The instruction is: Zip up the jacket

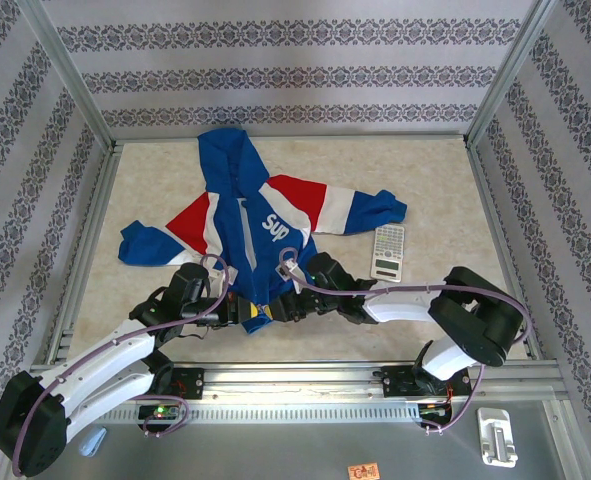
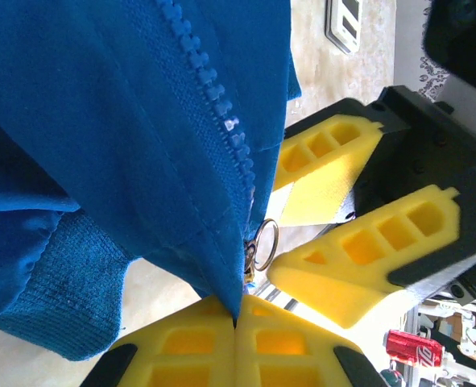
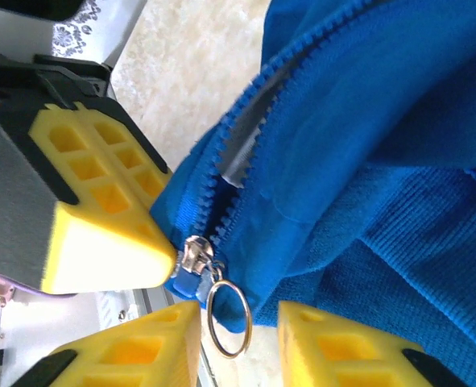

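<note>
The jacket lies flat on the table, blue with red and white panels, its hood toward the back. My left gripper is at the bottom hem. In the left wrist view its yellow fingers are shut on the hem corner beside the zipper teeth. My right gripper meets it from the right. In the right wrist view the right gripper stands open, with the slider just above and its metal pull ring hanging in the gap between the fingers. The zipper above the slider is unzipped.
A grey calculator lies just right of the jacket. Metal rails run along the table's near edge, and patterned walls close in the other sides. A white part sits off the table at the lower right. A red can stands past the table edge.
</note>
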`<control>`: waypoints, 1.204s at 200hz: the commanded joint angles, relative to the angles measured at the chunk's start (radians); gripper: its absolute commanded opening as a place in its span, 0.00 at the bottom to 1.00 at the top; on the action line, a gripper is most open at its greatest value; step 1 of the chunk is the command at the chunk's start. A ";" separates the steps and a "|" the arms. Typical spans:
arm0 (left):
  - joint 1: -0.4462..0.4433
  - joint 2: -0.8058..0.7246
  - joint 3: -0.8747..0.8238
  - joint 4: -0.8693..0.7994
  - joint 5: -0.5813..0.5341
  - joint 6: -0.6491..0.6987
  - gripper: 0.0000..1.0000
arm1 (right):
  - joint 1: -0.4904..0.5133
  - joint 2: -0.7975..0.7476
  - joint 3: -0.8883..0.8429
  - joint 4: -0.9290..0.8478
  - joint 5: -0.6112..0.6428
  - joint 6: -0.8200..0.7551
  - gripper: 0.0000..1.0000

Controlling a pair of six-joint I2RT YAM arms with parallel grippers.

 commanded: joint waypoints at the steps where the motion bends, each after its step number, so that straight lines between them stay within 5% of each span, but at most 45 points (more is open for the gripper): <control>1: 0.008 -0.006 0.033 0.005 0.011 0.017 0.00 | 0.017 0.012 0.033 0.001 -0.016 0.001 0.27; 64: 0.008 -0.027 0.032 -0.025 0.005 0.028 0.00 | 0.020 -0.034 0.057 -0.076 0.035 -0.040 0.06; 139: 0.008 -0.029 0.033 -0.033 0.008 0.029 0.00 | 0.024 -0.048 0.093 -0.145 0.047 -0.088 0.12; 167: 0.008 -0.031 0.033 -0.041 0.015 0.029 0.00 | 0.037 -0.041 0.133 -0.214 0.077 -0.125 0.00; 241: 0.008 -0.043 0.040 -0.129 0.030 0.055 0.00 | 0.062 -0.046 0.243 -0.486 0.210 -0.240 0.00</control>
